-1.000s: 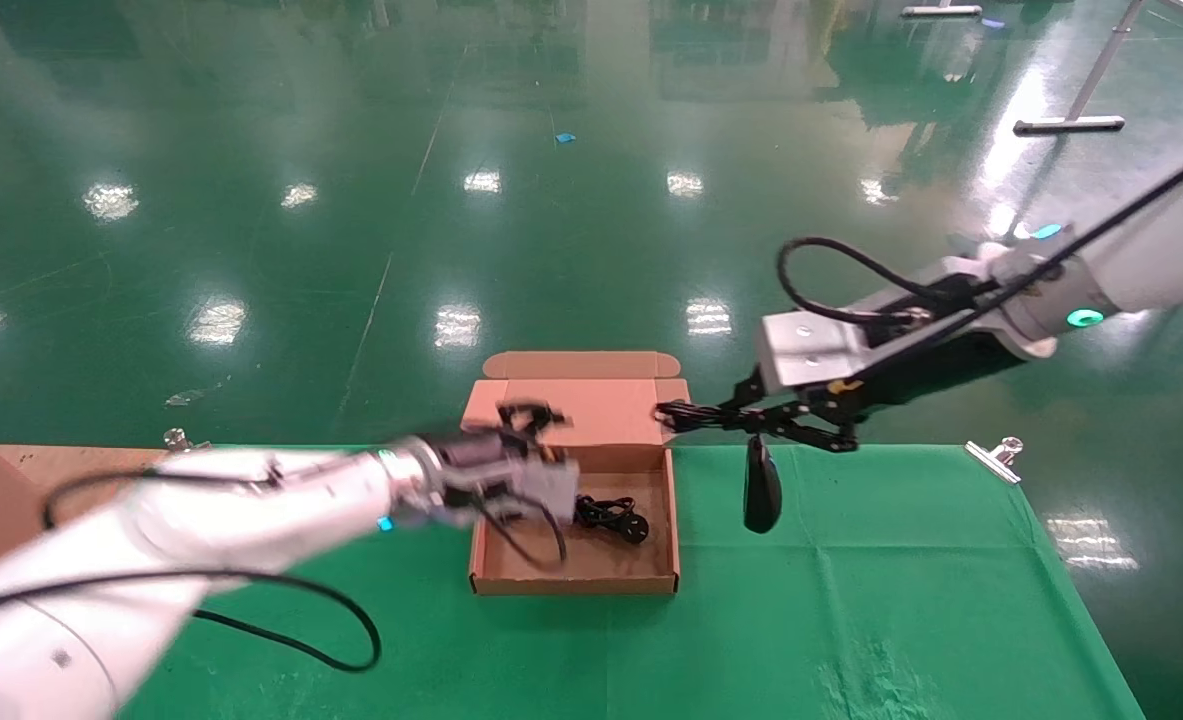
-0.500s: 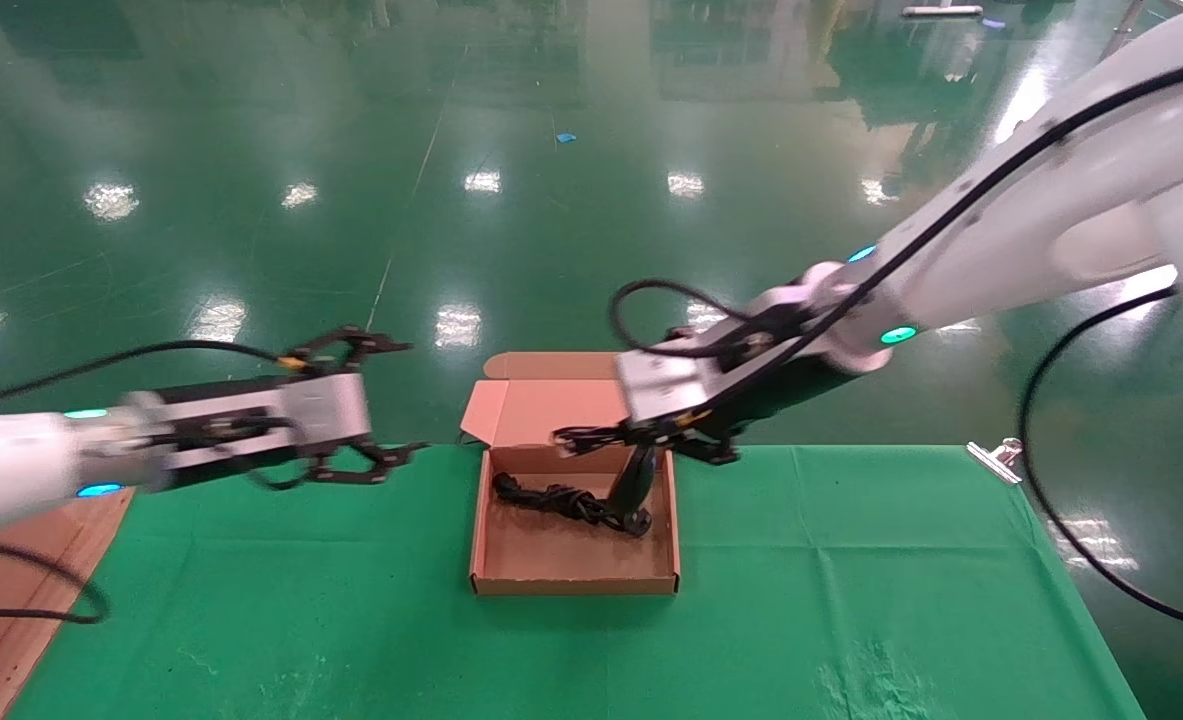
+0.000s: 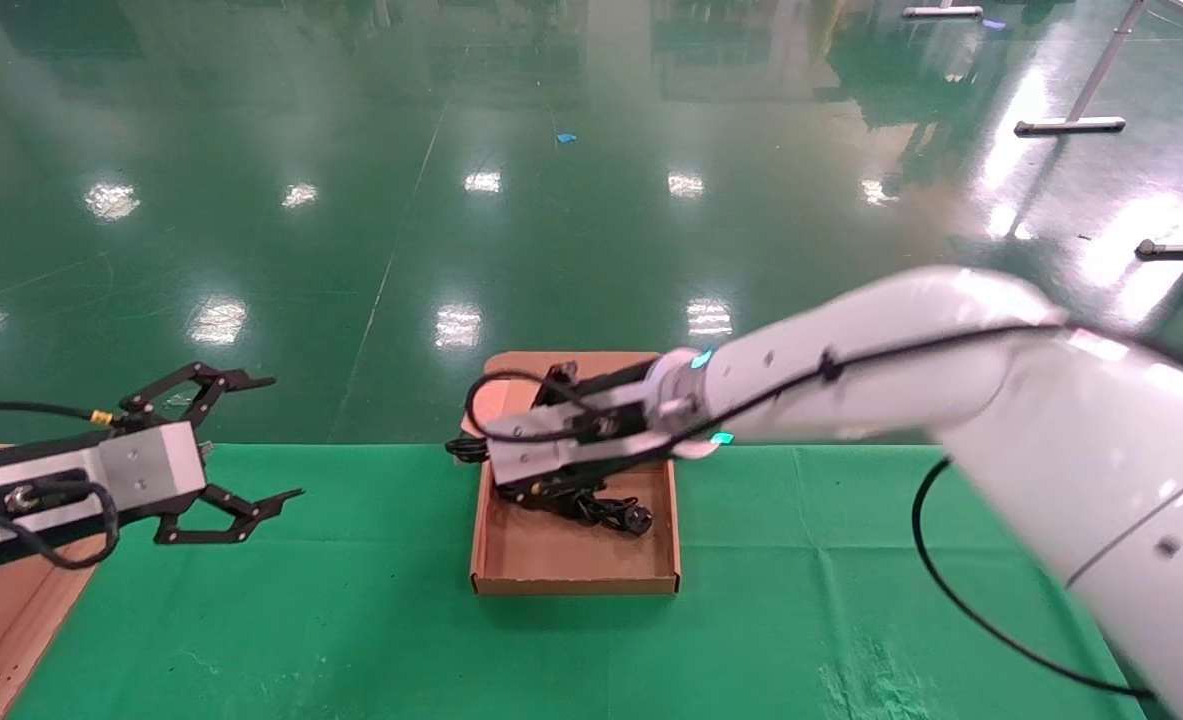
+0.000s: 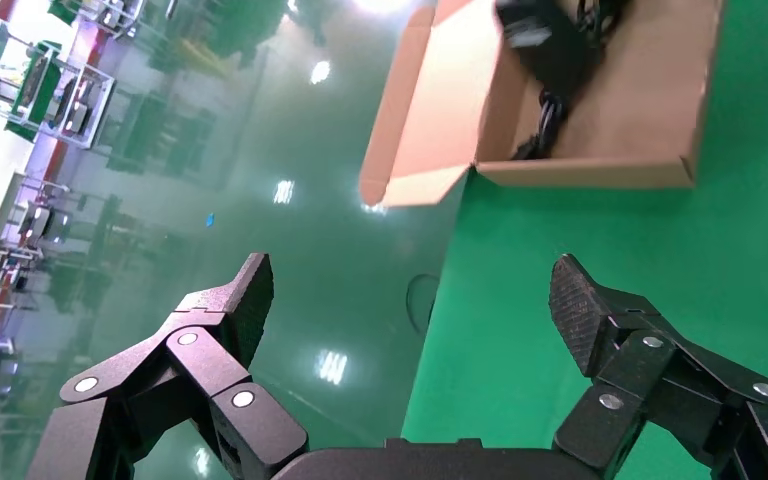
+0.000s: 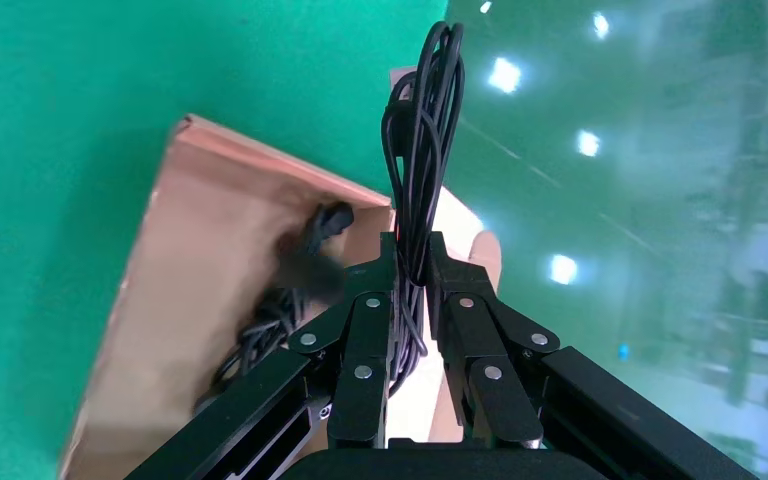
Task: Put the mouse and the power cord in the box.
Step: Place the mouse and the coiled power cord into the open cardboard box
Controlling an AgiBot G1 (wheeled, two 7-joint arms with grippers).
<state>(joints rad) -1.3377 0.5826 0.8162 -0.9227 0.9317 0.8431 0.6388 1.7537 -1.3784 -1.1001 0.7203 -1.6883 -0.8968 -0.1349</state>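
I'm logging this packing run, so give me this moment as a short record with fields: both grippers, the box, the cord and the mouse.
left gripper: open, empty, over the green tablecloth, left of the box
right gripper: shut on the mouse's thin black cable, over the box
box: shallow brown cardboard mailer, lid open
power cord: black loops with round plug, lying inside the box
mouse: body not clearly visible
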